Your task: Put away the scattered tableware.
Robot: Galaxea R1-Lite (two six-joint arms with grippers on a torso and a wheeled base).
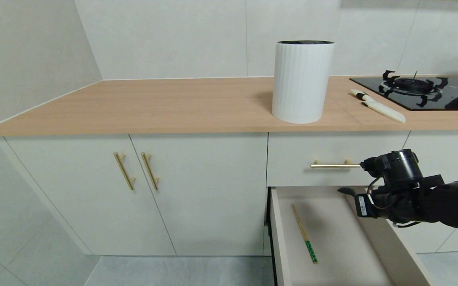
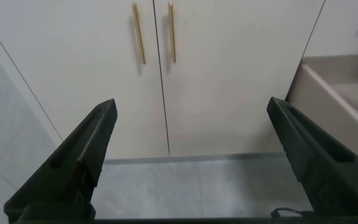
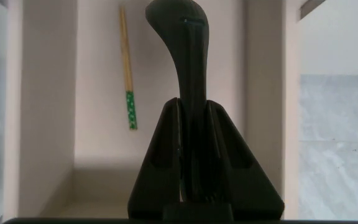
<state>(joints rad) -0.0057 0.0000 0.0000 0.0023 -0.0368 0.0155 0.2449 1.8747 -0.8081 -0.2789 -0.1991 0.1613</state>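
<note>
- The right gripper (image 3: 192, 106) is clamped tight on the narrow stem of a black utensil (image 3: 178, 25). The utensil's broad rounded end sticks out past the fingertips.
- It hangs over the open drawer (image 1: 278, 234), near the drawer's back end and towards its right wall, with the utensil above the drawer floor.
- Chopsticks (image 1: 303, 234) lie flat on the drawer floor, left of the gripper and apart from it. Their green patterned end points to the drawer front.
- The left gripper (image 2: 191, 106) is spread wide with nothing between its fingers. It faces the cabinet doors (image 2: 166, 87) and the floor (image 2: 191, 186) below them.
- Above the open drawer is a shut drawer front with a brass handle (image 1: 334, 165).
- On the desk (image 1: 173, 103) a white ribbed canister (image 1: 302, 81) stands upright near the front edge, above the drawers.
- A pale knife (image 1: 378, 106) lies on the desk between the canister and the hob (image 1: 416, 93), just beside the hob's corner and apart from the canister.
</note>
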